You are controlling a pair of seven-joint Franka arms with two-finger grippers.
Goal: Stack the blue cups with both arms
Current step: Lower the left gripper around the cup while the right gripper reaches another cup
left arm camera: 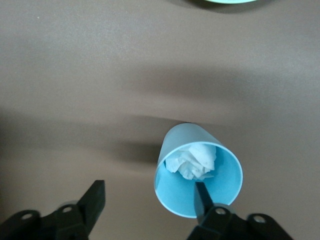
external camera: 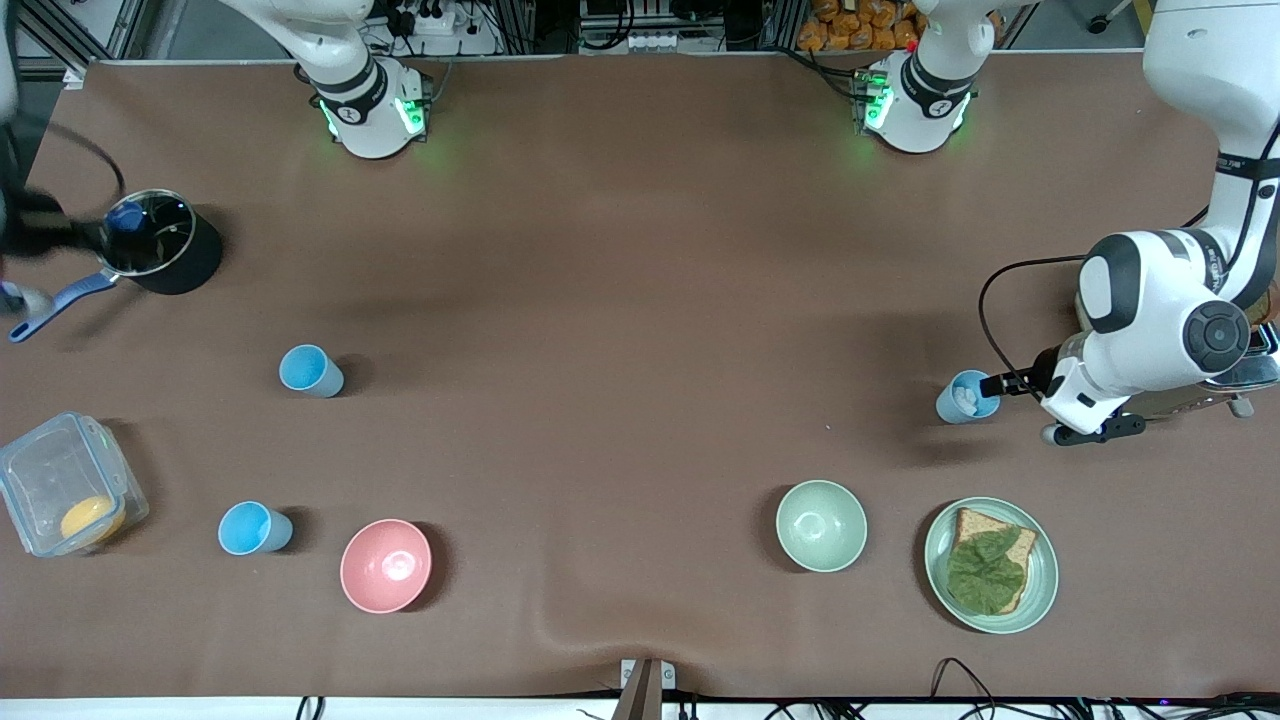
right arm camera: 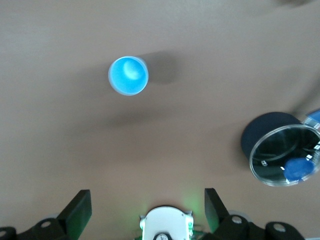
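Three blue cups stand on the brown table. One cup at the left arm's end holds crumpled white paper. My left gripper is open at this cup, with one finger inside the rim and the other well clear of it. A second cup stands toward the right arm's end, and a brighter third stands nearer the front camera. My right gripper is open and empty, high over the table, with the second cup below it.
A black pot with glass lid and blue handle and a clear box are at the right arm's end. A pink bowl, a green bowl and a green plate with bread and lettuce stand near the front edge.
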